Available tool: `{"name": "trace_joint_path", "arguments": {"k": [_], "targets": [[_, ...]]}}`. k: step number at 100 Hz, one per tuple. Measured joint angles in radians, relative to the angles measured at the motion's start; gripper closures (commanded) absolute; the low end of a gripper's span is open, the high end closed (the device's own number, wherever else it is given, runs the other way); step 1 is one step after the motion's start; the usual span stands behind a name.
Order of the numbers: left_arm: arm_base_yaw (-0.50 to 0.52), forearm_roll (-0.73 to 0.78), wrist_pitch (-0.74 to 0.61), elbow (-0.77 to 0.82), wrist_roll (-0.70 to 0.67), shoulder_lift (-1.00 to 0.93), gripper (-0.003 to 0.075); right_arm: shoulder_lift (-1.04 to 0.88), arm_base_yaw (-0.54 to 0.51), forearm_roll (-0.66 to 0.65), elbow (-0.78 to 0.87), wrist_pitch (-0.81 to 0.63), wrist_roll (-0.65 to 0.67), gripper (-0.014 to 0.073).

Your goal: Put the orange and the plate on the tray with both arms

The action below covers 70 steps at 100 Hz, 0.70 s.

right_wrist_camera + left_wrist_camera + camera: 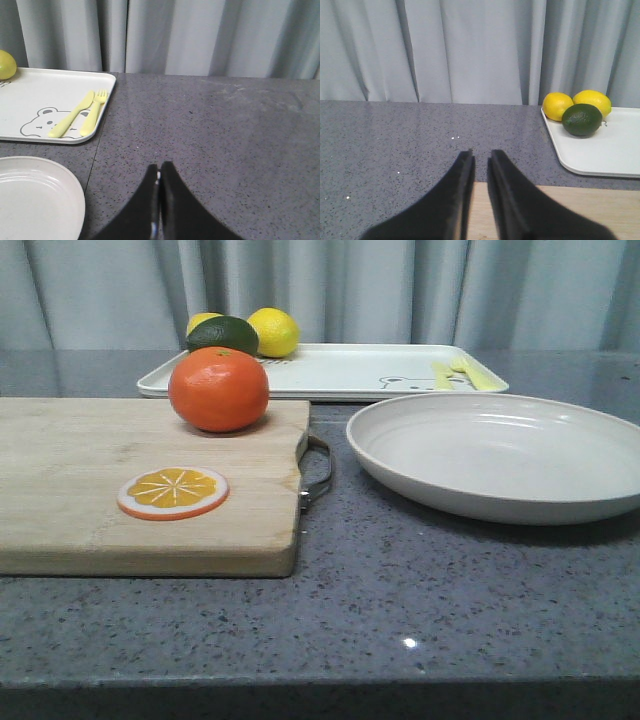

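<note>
The orange [218, 388] rests on the far right part of a wooden cutting board [100, 480]. The off-white plate [500, 455] lies on the grey table to the right of the board; its edge shows in the right wrist view [30, 200]. The white tray [340, 370] with the bear drawing lies behind both, and shows in the left wrist view [610, 150] and the right wrist view [45, 95]. My left gripper [480, 154] hangs over the board's far edge, jaws nearly together and empty. My right gripper [160, 165] is shut and empty over bare table, right of the plate. Neither gripper shows in the front view.
Two lemons [273, 332] and a dark green avocado [222, 334] sit on the tray's far left corner. A yellow fork and knife [75, 115] lie on its right end. A flat orange slice [172, 492] lies on the board. A curtain hangs behind the table.
</note>
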Motion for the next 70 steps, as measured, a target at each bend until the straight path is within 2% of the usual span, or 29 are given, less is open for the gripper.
{"name": "trace_joint_path", "arguments": {"k": [3, 10, 24, 51, 70], "targets": [[0.000, 0.000, 0.000, 0.000, 0.000, 0.006, 0.0321, 0.000, 0.000, 0.000, 0.000, 0.000, 0.000, 0.0650], [0.000, 0.000, 0.000, 0.000, 0.000, 0.021, 0.0214, 0.000, 0.000, 0.000, 0.000, 0.000, 0.000, 0.0650], [0.000, 0.000, 0.015, -0.023, 0.000, 0.056, 0.0108, 0.000, 0.000, 0.000, 0.000, 0.000, 0.000, 0.0650], [0.000, -0.013, 0.117, -0.191, 0.000, 0.191, 0.0097, 0.000, 0.000, 0.000, 0.000, 0.000, 0.000, 0.0650], [-0.055, -0.017, 0.313, -0.375, 0.000, 0.353, 0.0100, 0.000, 0.000, 0.000, 0.000, 0.000, 0.000, 0.0650]]}}
